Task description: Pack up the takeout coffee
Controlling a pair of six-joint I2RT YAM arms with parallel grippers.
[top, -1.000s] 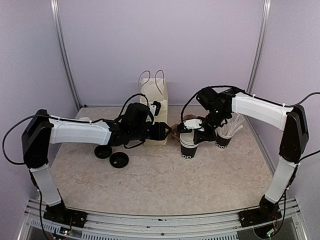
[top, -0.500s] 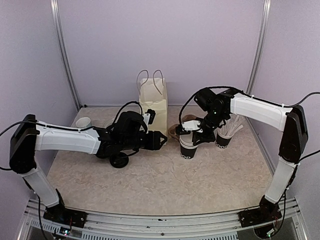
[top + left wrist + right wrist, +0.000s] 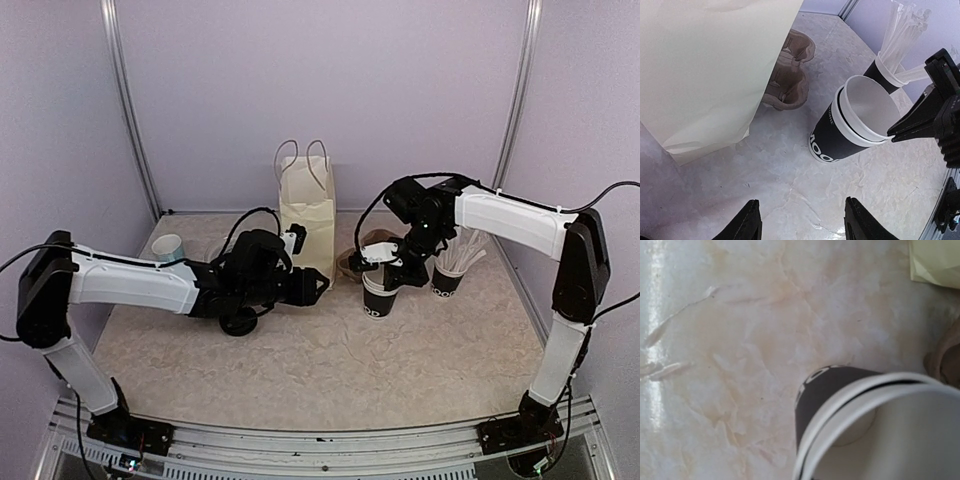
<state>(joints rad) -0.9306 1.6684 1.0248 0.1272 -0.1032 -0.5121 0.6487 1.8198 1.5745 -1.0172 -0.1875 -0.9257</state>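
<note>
Two black paper cups with white lettering stand nested and lidless. They show in the left wrist view and fill the lower right of the right wrist view. My right gripper is at the upper cup's rim; its fingers come to a point on the rim and look shut on it. My left gripper is open and empty, low over the table, left of the cups. One black lid peeks out under the left arm; the other is hidden.
A cream paper bag stands upright at the back, close to the left gripper. A brown cardboard cup carrier lies between bag and cups. A black cup of white straws stands right of the cups. A blue cup is far left.
My left gripper has drawn back from the bag and sunk toward the table. The left arm now covers the lids. The right gripper and cups shifted slightly.
</note>
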